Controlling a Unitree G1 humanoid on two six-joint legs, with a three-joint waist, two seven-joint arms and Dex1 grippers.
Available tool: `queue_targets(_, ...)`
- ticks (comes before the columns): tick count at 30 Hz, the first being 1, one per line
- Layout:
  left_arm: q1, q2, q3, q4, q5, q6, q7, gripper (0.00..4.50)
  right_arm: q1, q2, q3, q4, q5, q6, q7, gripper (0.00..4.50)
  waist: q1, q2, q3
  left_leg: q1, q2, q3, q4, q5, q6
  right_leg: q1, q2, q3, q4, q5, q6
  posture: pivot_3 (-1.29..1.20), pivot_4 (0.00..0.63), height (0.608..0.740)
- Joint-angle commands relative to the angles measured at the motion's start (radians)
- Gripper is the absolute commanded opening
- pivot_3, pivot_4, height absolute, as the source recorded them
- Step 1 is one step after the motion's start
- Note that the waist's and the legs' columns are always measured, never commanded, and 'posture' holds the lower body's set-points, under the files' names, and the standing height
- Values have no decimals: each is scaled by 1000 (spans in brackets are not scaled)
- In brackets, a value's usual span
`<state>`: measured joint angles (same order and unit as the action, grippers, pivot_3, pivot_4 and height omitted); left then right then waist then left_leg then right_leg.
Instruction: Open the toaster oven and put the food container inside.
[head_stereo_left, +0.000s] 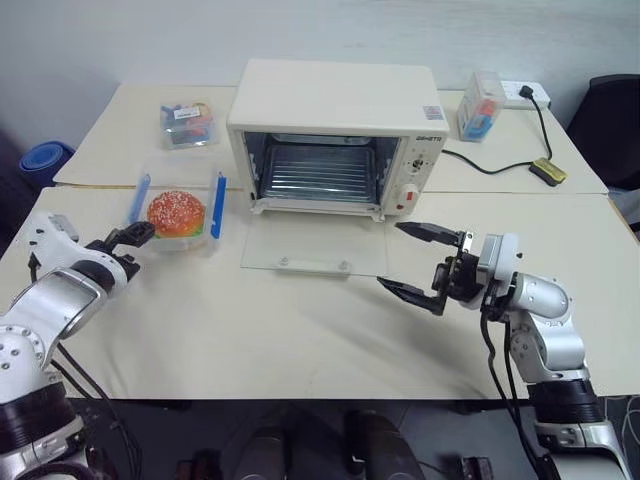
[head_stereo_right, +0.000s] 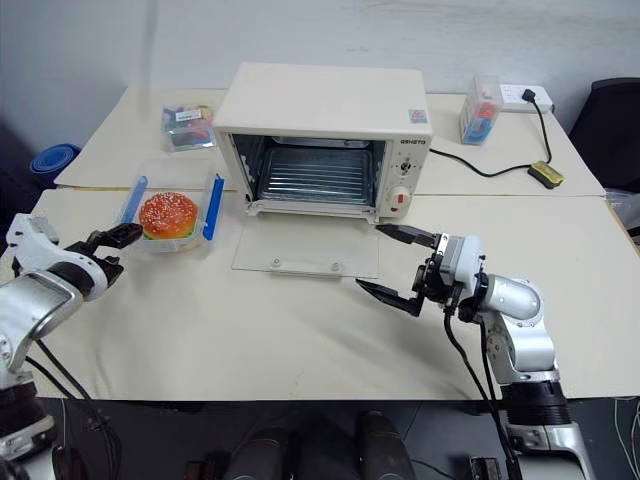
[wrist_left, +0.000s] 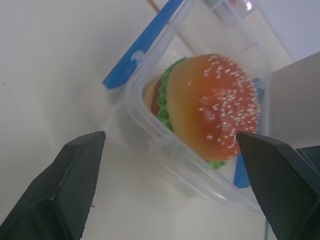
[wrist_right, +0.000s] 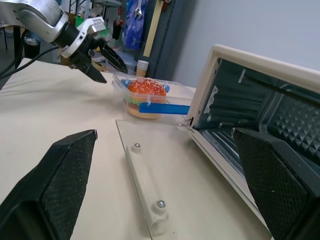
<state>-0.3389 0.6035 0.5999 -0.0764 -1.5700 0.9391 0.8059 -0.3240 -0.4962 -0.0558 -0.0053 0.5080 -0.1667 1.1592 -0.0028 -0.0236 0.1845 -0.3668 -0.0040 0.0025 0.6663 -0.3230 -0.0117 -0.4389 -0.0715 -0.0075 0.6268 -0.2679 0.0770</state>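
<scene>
Toaster oven (head_stereo_left: 335, 135) open, food container (head_stereo_left: 178, 212) outside

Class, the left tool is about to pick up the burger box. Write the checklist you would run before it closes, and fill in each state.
1. toaster oven door fully down on the table: ok.
2. wire rack bare, room for the box: ok.
3. left tool open: ok.
4. left tool's fingers on either side of the food container: not ok, it lies just ahead of the tips.
5. Container's blue clips latched: cannot tell.
6. right tool open and off the door: ok.
</scene>
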Motion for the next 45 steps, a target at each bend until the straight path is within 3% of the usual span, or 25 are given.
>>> queue_targets(1,-44,39,-28,62,-6,21,1,4446,28,-3,-19,-67,13,-1,-19,4500,2,0,0,0,0,0,0,0,0,0,0,0,0,0,0,0,150,740)
queue_targets(3,-54,51,-38,85,9,27,10,4446,39,-2,-18,-81,13,3,-30,4500,1,0,0,-1,0,0,0,0,0,0,0,0,0,0,0,0,150,740)
queue_targets(6,-69,61,-38,109,18,25,42,3831,55,-3,-23,-95,9,1,-50,4500,1,0,0,0,0,1,0,0,0,0,0,1,0,0,0,0,150,740)
queue_targets(17,-166,94,-67,264,54,82,21,592,54,1,-22,-89,-6,-15,-87,4500,2,0,0,2,-1,1,0,1,-1,0,0,1,0,0,0,0,150,740)
queue_targets(19,-182,99,-65,298,78,91,-2,303,50,1,-20,-83,-8,-17,-90,4500,7,0,0,3,-1,2,0,1,-2,1,0,0,1,0,0,0,150,740)
queue_targets(23,-223,133,-61,352,139,107,-62,303,46,2,-20,-77,-12,-18,-94,4500,19,0,0,4,-1,-1,1,1,-1,5,-1,-2,-1,0,0,0,150,740)
queue_targets(27,-269,231,-68,405,214,172,-177,303,47,4,-19,-72,-17,-21,-100,4500,6,-1,0,7,0,0,-2,1,-1,8,1,-4,-3,0,0,0,150,740)
queue_targets(34,-303,527,-256,380,428,342,-628,303,60,5,-21,-59,-20,-30,-100,4500,-22,-1,0,8,2,1,-4,0,-3,8,4,-2,-2,0,-1,0,150,740)
queue_targets(37,-365,597,-340,369,500,375,-801,303,71,-6,-37,-50,-20,-35,-102,4500,-22,-1,0,8,2,1,-4,0,-2,8,4,-2,-3,-1,-1,0,150,740)
queue_targets(42,-526,576,-450,343,581,459,-959,303,102,-28,-76,-46,-23,-41,-113,4500,-11,-1,1,8,1,0,-4,-1,-1,8,1,-1,-6,-1,-1,0,150,740)
queue_targets(45,-644,451,-492,354,638,493,-952,303,128,-32,-91,-63,-33,-36,-138,4500,0,-1,1,8,0,1,-4,-1,-1,8,1,0,-5,-1,-1,0,150,740)
